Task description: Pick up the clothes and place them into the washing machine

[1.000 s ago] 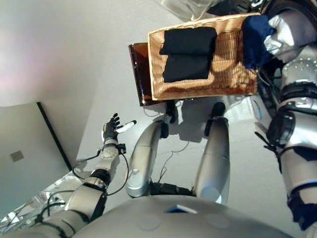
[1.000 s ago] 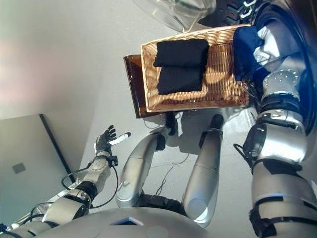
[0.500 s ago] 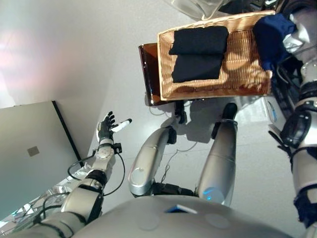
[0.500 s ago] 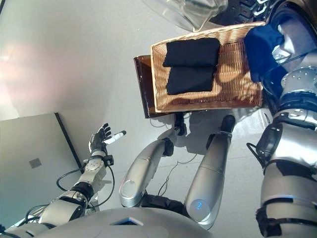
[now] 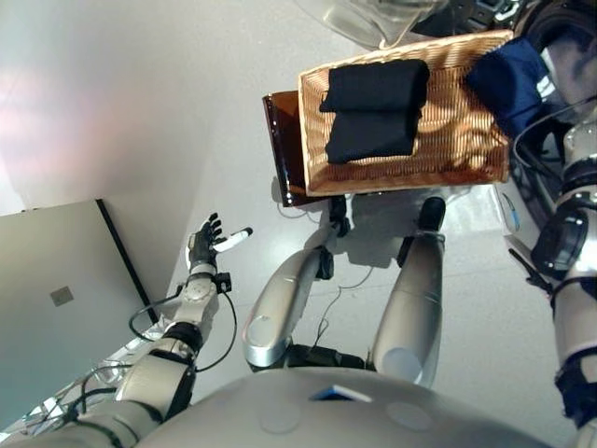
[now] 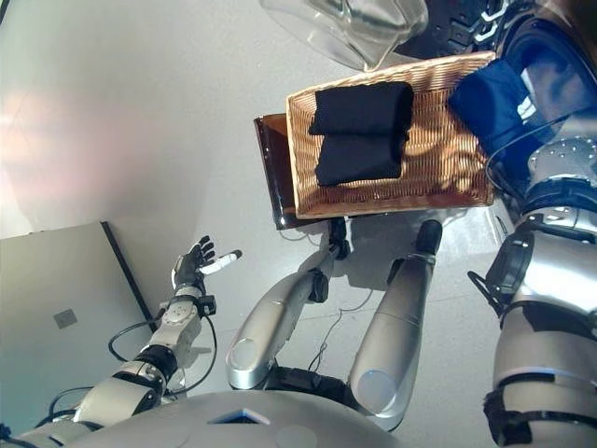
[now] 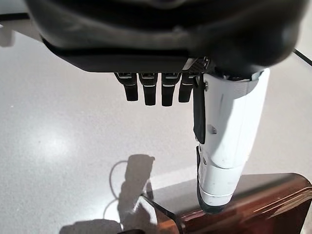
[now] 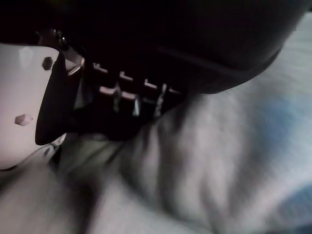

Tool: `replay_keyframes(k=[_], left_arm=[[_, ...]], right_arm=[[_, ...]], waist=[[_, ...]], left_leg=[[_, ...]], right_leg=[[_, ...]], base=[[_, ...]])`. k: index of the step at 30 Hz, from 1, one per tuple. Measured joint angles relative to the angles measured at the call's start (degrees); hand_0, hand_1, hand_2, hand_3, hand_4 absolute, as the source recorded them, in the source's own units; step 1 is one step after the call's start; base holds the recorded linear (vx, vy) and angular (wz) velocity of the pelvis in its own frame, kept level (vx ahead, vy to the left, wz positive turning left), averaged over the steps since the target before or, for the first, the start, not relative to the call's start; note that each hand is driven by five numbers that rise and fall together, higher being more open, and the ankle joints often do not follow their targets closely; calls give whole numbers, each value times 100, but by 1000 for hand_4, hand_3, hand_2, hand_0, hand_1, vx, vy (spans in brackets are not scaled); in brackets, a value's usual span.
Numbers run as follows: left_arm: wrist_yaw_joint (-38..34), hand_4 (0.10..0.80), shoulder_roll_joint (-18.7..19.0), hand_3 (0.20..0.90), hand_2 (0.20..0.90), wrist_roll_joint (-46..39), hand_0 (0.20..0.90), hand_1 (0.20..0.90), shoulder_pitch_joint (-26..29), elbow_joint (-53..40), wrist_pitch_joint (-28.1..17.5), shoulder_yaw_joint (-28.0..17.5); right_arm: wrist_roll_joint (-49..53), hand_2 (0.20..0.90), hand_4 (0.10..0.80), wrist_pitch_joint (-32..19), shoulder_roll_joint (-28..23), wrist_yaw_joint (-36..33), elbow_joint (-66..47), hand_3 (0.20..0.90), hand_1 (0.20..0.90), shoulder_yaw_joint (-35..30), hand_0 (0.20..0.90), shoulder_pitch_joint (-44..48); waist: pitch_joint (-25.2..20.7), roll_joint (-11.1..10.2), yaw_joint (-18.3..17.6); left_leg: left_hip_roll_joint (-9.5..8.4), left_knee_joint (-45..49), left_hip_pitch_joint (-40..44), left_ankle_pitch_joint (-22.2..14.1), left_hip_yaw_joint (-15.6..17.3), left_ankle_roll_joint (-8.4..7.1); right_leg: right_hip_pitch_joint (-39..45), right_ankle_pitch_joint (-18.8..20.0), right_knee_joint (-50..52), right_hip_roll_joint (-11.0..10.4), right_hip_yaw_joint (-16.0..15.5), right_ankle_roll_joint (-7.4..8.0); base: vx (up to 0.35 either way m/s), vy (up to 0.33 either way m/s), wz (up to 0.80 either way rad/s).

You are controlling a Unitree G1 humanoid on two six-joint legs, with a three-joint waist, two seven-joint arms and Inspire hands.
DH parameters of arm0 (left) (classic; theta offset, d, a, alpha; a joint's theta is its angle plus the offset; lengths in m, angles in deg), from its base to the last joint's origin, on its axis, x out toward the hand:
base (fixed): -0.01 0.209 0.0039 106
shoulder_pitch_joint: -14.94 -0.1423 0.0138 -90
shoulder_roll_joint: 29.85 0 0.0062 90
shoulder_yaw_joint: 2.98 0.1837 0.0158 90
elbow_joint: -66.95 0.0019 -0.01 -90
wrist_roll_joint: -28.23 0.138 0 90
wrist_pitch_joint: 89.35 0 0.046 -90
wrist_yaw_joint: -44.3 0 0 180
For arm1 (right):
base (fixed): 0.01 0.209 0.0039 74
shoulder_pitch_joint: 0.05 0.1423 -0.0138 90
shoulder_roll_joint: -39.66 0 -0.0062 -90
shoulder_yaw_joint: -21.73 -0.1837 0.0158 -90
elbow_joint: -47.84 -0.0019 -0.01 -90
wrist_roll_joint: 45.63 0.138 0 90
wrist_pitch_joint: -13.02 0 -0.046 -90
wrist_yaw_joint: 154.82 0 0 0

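Left eye view: a wicker basket (image 5: 448,154) was seen resting on a dark brown stand (image 5: 283,149), set on the pale floor (image 5: 140,112) ahead of the robot. Two folded black garments (image 5: 373,107) were laid one against the other in the basket's left half, touching. A dark blue garment (image 5: 511,82) was seen at the basket's right end, bunched up and raised above the rim, next to the right arm; the right hand itself could not be made out in either eye view. In the right wrist view, the right hand (image 8: 122,97) was shown with fingers (image 8: 117,100) opening over folds of cloth that filled the frame, and the white-covered thumb was set against the same cloth, so the blue garment was taken to be being let go. The left hand (image 5: 207,245) was held out to the robot's left, well apart from the basket, over bare floor, with its fingers straight and spread and nothing held; this was confirmed in the left wrist view, where the fingers (image 7: 152,90) were shown extended and the thumb stretched out above a corner of the brown stand. A clear plastic object (image 6: 354,28) was seen just beyond the basket's far edge, and a grey panel (image 5: 56,299) lay on the floor at the left.
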Motion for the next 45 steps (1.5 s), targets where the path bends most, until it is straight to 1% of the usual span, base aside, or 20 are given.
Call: replay_keyframes(k=[1,2,5,7,9,10,12,15,21,22,24,25,28,33,34,36,38,41,42,45], left_arm=[[10,800,-23,900,900,-11,900,900,9,10,9,5],[29,800,-36,900,900,-10,900,900,16,6,9,6],[64,800,-52,900,900,-40,900,900,11,12,-3,6],[95,800,-74,900,900,-43,900,900,7,17,0,10],[112,800,-108,900,900,-61,900,900,-36,90,30,22],[108,800,-127,900,900,-68,900,900,-77,197,49,68],[111,800,-147,900,900,-66,900,900,-222,224,106,210],[107,800,-231,900,900,-65,900,900,-374,249,109,224],[104,800,-288,900,900,-63,900,900,-405,252,106,231],[104,800,-293,900,900,-63,900,900,-423,252,106,232],[105,800,-303,900,900,-62,900,900,-449,252,104,235],[104,800,-306,900,900,-62,900,900,-459,253,106,235],[104,800,-323,900,900,-58,900,900,-463,276,104,235],[101,800,-424,900,900,-56,900,900,-463,299,108,235],[101,800,-440,900,900,-54,900,900,-463,301,109,235],[100,800,-456,900,900,-56,900,900,-461,304,109,236],[100,800,-467,900,900,-57,900,900,-463,312,111,236],[101,800,-469,900,900,-59,900,900,-461,325,110,238],[101,800,-469,900,900,-58,900,900,-461,330,110,280],[103,800,-472,900,900,-54,900,900,-461,365,112,439]], right_arm=[[137,900,800,-32,211,89,-4,900,900,-69,900,-3],[174,900,800,-27,299,125,-4,900,900,-153,900,-7],[278,900,800,-185,799,251,-36,900,900,-112,900,-59],[301,900,800,-279,976,275,-76,900,900,-33,900,-76],[313,900,800,-321,1187,340,-259,900,900,-15,900,-181],[315,900,800,-436,1365,413,-268,900,900,64,900,-301],[373,900,800,-477,1589,502,-280,900,900,121,900,-522],[416,900,800,-545,1803,590,-316,900,900,171,900,-778],[600,900,800,-544,1885,725,-312,900,900,171,900,-886],[598,900,800,-544,1902,744,-310,900,900,177,900,-900],[596,900,800,-544,1913,752,-311,900,900,183,900,-928],[589,900,800,-544,1914,767,-301,900,900,219,900,-961],[594,900,800,-538,1918,833,-237,900,900,241,900,-1091],[603,900,800,-518,1938,998,-235,900,900,470,900,-1398],[602,900,800,-515,1945,1027,-236,900,900,599,900,-1501],[608,900,800,-509,1986,1119,-229,900,900,641,900,-1621],[673,900,800,-499,2022,1160,-236,900,900,900,900,-1813],[739,900,800,-403,2168,1256,-234,900,900,1072,900,-2074],[726,900,800,-397,2192,1272,-227,900,900,1205,900,-2159],[726,900,800,-282,2213,1350,-174,900,900,1290,900,-2292]], waist=[[1,-2,-27],[1,-2,-27],[-15,3,-30],[-59,-9,-15],[-151,-14,-10],[-280,-29,-6],[-478,-26,-7],[-638,-28,-1],[-671,-12,15],[-689,8,19],[-761,54,22],[-799,71,35],[-834,97,48],[-913,110,71],[-935,105,70],[-957,100,65],[-1012,73,65],[-1091,-5,29],[-1101,-28,10],[-1116,-61,1]], left_leg=[[39,1,63,1,-18,0],[45,-1,110,0,-22,0],[90,2,240,-11,-40,-17],[100,22,239,-4,-53,-44],[113,30,231,-25,-64,-98],[121,33,212,-38,-63,-119],[150,32,213,-42,-58,-136],[195,62,217,-26,-58,-145],[248,90,214,-21,-65,-212],[275,91,206,-41,-66,-258],[301,108,130,-48,-72,-283],[310,106,103,-31,-81,-303],[333,112,129,-5,-98,-306],[372,115,133,-4,-113,-335],[383,116,133,-1,-117,-342],[391,121,137,2,-122,-348],[402,122,137,5,-129,-355],[421,126,139,11,-133,-370],[428,129,139,13,-135,-373],[446,129,140,20,-134,-387]], right_leg=[[80,8,-25,11,-7,-4],[136,8,-46,16,-9,-4],[293,11,-101,71,-16,-7],[299,6,-121,102,-16,-16],[287,-24,-122,127,-16,-22],[246,-42,-87,133,-16,-36],[241,-37,-83,161,-25,-82],[251,-29,-75,203,-39,-133],[210,-75,17,259,-42,-206],[201,-83,23,279,-58,-220],[151,-87,29,295,-100,-238],[111,-80,51,303,-110,-273],[122,-103,107,316,-136,-311],[130,-114,108,357,-155,-334],[132,-114,109,368,-160,-341],[134,-116,113,380,-160,-346],[138,-120,113,395,-160,-353],[141,-123,117,423,-160,-359],[141,-123,117,430,-160,-358],[143,-119,112,447,-169,-362]], base=[[-6,36,-4],[-11,28,-8],[-28,22,-9],[-37,14,-3],[-29,0,-5],[-22,3,-5],[-18,25,-4],[-5,16,-3],[0,3,-1],[0,0,0],[9,2,3],[20,3,4],[0,0,0],[0,0,0],[0,0,0],[0,0,0],[0,0,0],[0,0,0],[0,0,0],[0,0,0]])
